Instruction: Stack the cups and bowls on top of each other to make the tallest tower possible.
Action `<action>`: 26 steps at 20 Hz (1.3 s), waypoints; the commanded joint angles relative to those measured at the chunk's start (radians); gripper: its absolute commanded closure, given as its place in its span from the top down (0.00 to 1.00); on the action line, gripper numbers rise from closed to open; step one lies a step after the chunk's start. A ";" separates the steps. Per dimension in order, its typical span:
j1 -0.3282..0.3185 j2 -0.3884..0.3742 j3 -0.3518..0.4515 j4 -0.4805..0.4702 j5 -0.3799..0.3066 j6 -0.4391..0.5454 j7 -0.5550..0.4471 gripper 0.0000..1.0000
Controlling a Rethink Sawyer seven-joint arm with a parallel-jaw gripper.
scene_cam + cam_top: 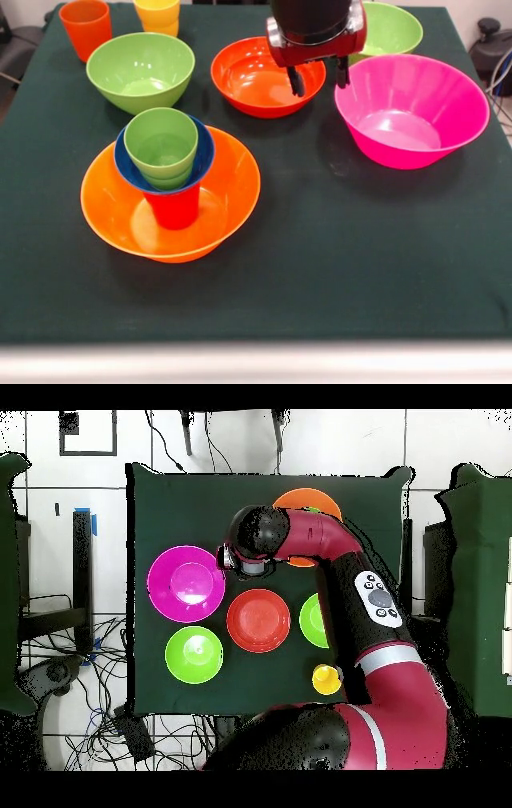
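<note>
1. Front view: the tower stands in the large orange bowl, which serves as its base. A red cup sits in that bowl, the small blue bowl rests on the cup, and light green cups are nested in the blue bowl. That much looks done.

2. Front view, taking the tower as landmark: behind it is a light green bowl, further back an orange cup and the yellow cups. Behind and to its right lies the red-orange bowl, then the large pink bowl, with a second light green bowl at the far edge. None of these is stacked, so most pieces are left.

3. Front view: the gripper hangs over the right rim of the red-orange bowl, well apart from the tower; its fingers are spread and grasp nothing.

4. Overhead view: the arm covers most of the large orange bowl, so the tower cannot be made out. The gripper is hidden under the wrist. Below it sit the pink bowl, the red-orange bowl and a green bowl; another green bowl and a yellow cup show beside the arm.

5. Judgement: the tower is begun and several loose cups and bowls remain.
</note>
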 commanded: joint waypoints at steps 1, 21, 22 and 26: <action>0.019 -0.061 -0.031 0.069 -0.070 -0.168 0.047 1.00; 0.073 0.055 -0.020 -0.016 -0.019 -0.133 0.042 1.00; 0.074 0.063 -0.020 -0.022 -0.021 -0.119 0.031 1.00; 0.069 0.069 -0.020 0.002 -0.030 -0.126 0.012 1.00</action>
